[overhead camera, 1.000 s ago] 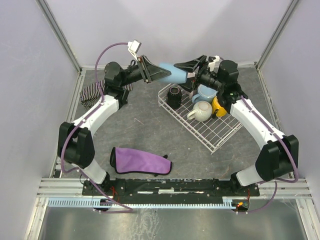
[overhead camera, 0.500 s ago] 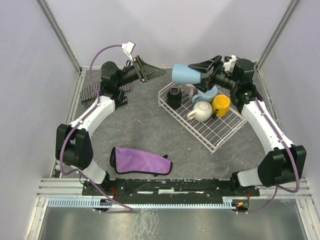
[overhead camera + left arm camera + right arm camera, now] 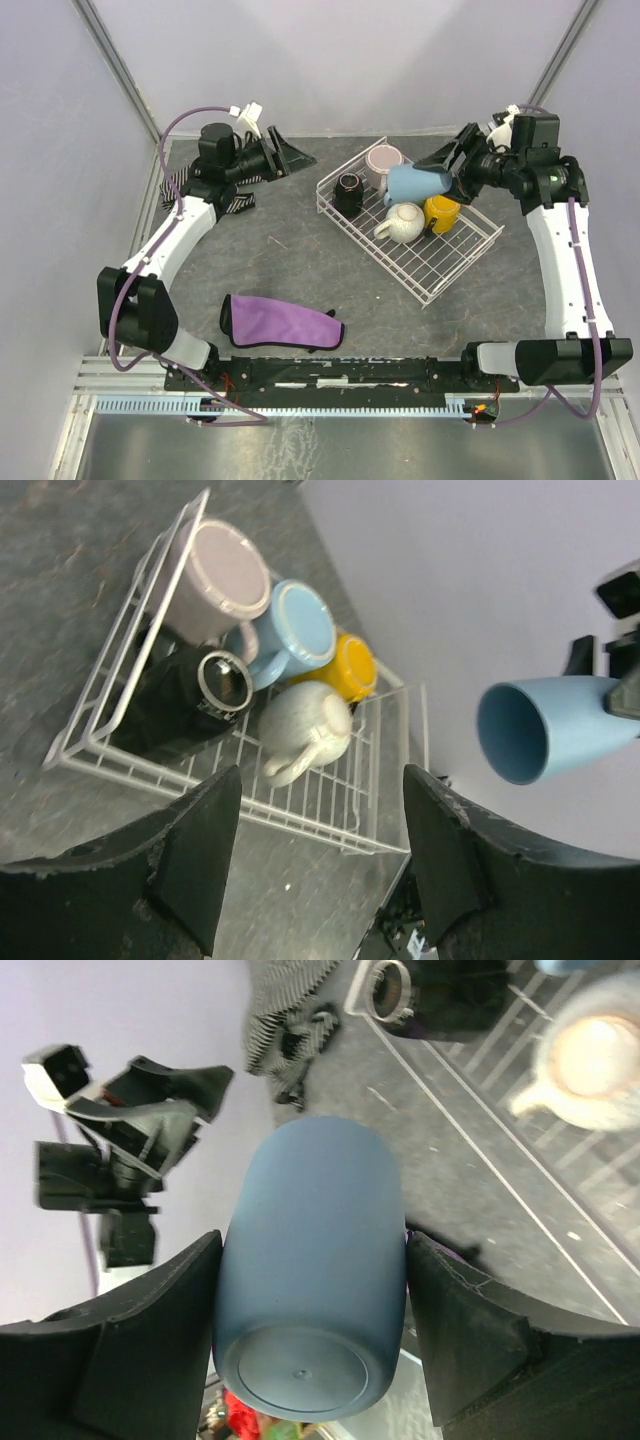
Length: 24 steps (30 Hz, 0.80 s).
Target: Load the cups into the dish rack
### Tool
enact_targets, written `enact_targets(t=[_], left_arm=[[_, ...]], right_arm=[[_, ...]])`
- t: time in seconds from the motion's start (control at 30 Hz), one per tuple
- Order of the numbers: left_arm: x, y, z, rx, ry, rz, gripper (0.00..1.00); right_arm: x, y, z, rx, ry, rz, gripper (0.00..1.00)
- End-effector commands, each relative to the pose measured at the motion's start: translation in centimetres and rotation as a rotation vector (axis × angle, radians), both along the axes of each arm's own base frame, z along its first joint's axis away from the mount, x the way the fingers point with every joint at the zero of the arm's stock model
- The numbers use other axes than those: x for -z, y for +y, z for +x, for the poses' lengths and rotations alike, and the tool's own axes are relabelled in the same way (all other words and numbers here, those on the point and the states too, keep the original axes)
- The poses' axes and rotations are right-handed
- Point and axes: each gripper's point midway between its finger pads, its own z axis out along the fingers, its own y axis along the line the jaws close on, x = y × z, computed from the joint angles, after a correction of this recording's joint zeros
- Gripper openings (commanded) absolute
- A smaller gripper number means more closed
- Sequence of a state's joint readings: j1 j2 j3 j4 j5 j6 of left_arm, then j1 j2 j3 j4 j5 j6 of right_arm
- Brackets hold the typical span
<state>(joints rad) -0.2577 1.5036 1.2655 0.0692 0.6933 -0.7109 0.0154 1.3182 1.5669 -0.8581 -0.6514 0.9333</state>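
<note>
Fingers of the right gripper (image 3: 312, 1250) are clamped on the dusty-blue cup (image 3: 310, 1290), one pressed to each side of its wall, and its flat base is turned to the right wrist camera. From above, that cup lies on its side over the far end of the dish rack (image 3: 445, 268), mouth pointing away from the right arm. There it hides most of the light blue mug (image 3: 300, 630). The left wrist view adds what the top view cannot: the held cup hangs in the air, clear of the wire, with its open mouth toward that camera. How high it hangs over the rack is hard to judge from any view.

Fingers of the left gripper (image 3: 291, 150) stand apart with nothing between them, off the rack's far left corner and above the bench (image 3: 290, 250).

Five cups sit in the rack, bunched at its far end. The black cup (image 3: 349, 190) stands in the far left corner, and the pale pink cup (image 3: 383, 160) stands just beside it at the far wall. Only the left wrist view shows the light blue mug whole, between the pink cup and the yellow mug (image 3: 441, 212). The cream-white mug (image 3: 402, 222) stands nearest the rack's middle.

A striped cloth (image 3: 195, 185) lies well to the left of the rack, partly under the left arm. A purple cloth (image 3: 280, 322) lies well apart from the rack's near left side.
</note>
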Motion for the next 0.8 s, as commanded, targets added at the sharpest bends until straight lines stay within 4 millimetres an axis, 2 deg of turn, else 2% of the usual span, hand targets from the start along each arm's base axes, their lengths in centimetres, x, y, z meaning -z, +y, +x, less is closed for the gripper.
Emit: enact_targets(t=[0.0,0.13,0.33,0.77], left_arm=[[2.9,1.3,-0.9,-0.023,0.019,0.146,0.73],[4.5,1.6,-1.4,-0.023,0.044,0.162,0.73],[5.4,1.7,-2.0,-0.003,0.045,0.185,0.73],[5.7,1.5,-2.0,0.017,0.052,0.178,0.72]], right_arm=[[2.8,-2.7,-4.2,-0.042,0.082,-0.232,0.01],[4.7,-5.0,-5.8,-0.041,0.146,-0.390,0.01],[6.9,-7.4,-7.3,-0.054,0.216,-0.548,0.01],[10.7,-10.1,-6.0,-0.032,0.273,-0.698,0.01]])
